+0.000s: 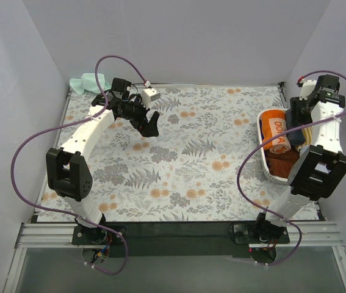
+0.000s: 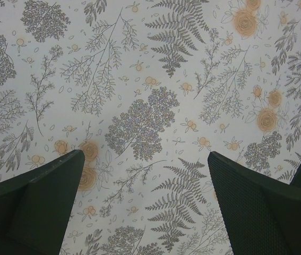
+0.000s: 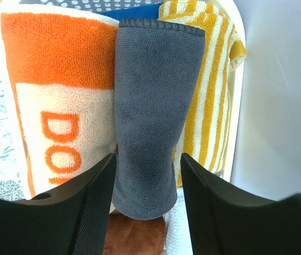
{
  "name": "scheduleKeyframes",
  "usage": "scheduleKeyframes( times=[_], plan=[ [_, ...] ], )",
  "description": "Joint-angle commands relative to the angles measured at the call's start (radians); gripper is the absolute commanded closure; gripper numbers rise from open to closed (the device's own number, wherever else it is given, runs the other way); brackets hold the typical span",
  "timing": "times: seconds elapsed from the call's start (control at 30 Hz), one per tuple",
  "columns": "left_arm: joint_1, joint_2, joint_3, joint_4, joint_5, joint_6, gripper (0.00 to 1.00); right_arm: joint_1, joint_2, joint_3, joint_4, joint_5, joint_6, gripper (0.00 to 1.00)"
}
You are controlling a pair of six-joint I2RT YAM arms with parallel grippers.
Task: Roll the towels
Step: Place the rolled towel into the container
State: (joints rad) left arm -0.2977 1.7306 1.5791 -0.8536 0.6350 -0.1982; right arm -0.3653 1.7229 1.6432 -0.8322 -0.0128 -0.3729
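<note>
bright, even light; soft shadows

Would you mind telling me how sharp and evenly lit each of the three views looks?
Top external view: soft, even light, no hard shadows, tablecloth print sharp. Left wrist view: print crisp edge to edge, left fingers dark against it. Right wrist view: dark grey towel weave sharp, right fingers dark, the wall at right bright and featureless.

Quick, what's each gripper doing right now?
Left gripper: open, holding nothing.
Right gripper: open, straddling the dark towel, not clamped on it.
</note>
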Motion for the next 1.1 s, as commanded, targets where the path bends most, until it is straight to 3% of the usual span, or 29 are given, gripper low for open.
scheduleKeyframes(
  times=[0.0,0.13,0.3,0.53,0.63,0.87,1.07],
  plan=[
    [0.000,0.012,0.030,-0.002,0.006,0.005,0.02,-0.006,-0.010,0.032,-0.024,-0.019,-0.008,0.53],
    [0.000,0.021,0.042,-0.009,0.000,0.006,0.02,-0.006,0.038,0.037,-0.012,-0.013,-0.001,0.54],
    [0.002,0.021,0.042,-0.013,-0.009,0.011,0.02,-0.009,0.113,0.061,-0.007,-0.053,0.005,0.47],
    [0.000,0.017,0.029,-0.013,-0.020,0.022,0.02,-0.011,0.135,0.037,-0.010,-0.122,-0.020,0.67],
    [0.000,0.014,0.024,-0.010,-0.021,0.028,0.02,-0.009,0.126,0.017,-0.008,-0.122,-0.041,0.69],
    [0.000,0.007,0.056,-0.021,-0.034,0.036,0.02,-0.021,0.096,0.046,-0.016,-0.061,-0.055,0.44],
    [0.037,-0.035,0.071,0.028,-0.020,-0.015,0.02,-0.021,0.050,0.148,-0.080,-0.071,-0.067,0.32]
  ],
)
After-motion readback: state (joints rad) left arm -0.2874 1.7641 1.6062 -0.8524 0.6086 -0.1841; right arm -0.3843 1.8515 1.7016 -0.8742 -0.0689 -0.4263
